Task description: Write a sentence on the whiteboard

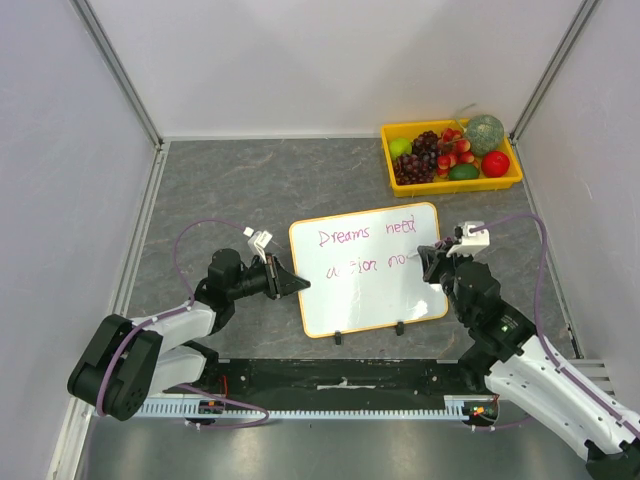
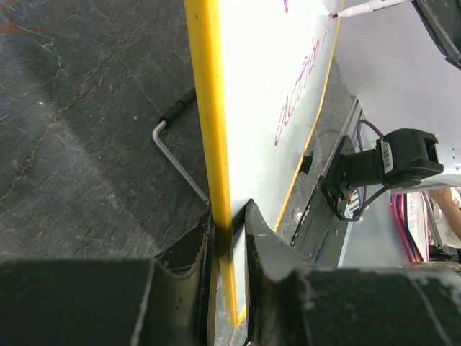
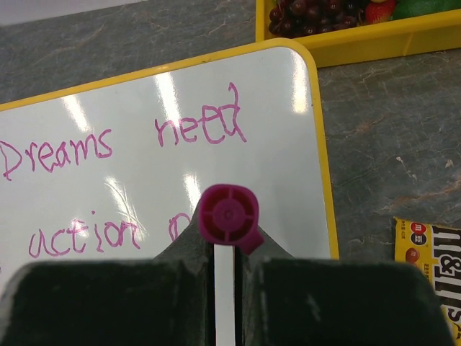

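Note:
The whiteboard (image 1: 365, 300) stands tilted at the table's middle, white with a thin orange-yellow frame. It carries pink writing: "Dreams need" on top, "action no" below. My left gripper (image 1: 295, 283) is shut on the board's left edge; in the left wrist view its fingers (image 2: 259, 238) pinch the frame (image 2: 209, 108) from both sides. My right gripper (image 1: 432, 262) is at the board's right side, shut on a white marker with a magenta end (image 3: 228, 214). The marker's tip (image 2: 335, 14) touches the whiteboard (image 3: 144, 101) at the end of the second line.
A yellow tray (image 1: 455, 186) of grapes and other fruit sits at the back right. A yellow candy packet (image 3: 432, 267) lies on the table right of the board. The board's two black feet (image 1: 340, 337) point toward the arm bases, and its wire stand (image 2: 176, 155) rests behind it.

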Controlling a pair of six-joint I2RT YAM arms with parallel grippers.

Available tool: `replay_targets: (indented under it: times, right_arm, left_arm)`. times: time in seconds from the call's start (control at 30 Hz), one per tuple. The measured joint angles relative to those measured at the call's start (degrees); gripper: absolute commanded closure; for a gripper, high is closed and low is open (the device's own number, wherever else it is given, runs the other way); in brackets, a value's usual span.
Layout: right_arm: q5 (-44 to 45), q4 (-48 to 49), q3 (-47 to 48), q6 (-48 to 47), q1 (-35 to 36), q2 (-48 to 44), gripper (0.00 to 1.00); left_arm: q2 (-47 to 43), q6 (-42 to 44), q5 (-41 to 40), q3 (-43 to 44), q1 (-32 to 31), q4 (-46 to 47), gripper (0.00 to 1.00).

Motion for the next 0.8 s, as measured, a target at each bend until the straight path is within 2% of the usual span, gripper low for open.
replay_targets:
  times: [0.43,0.8]
  right_arm:
    - [0.0,-2.7,-0.7,0.7,0.0,-2.6,1.0]
    - [1.1,-1.6,0.0,0.6,0.0,0.0,1.0]
  left_arm:
    - [0.0,0.0,0.0,0.0,0.0,0.0,0.98]
    - [0.0,0.0,0.0,0.0,0.0,0.0,0.98]
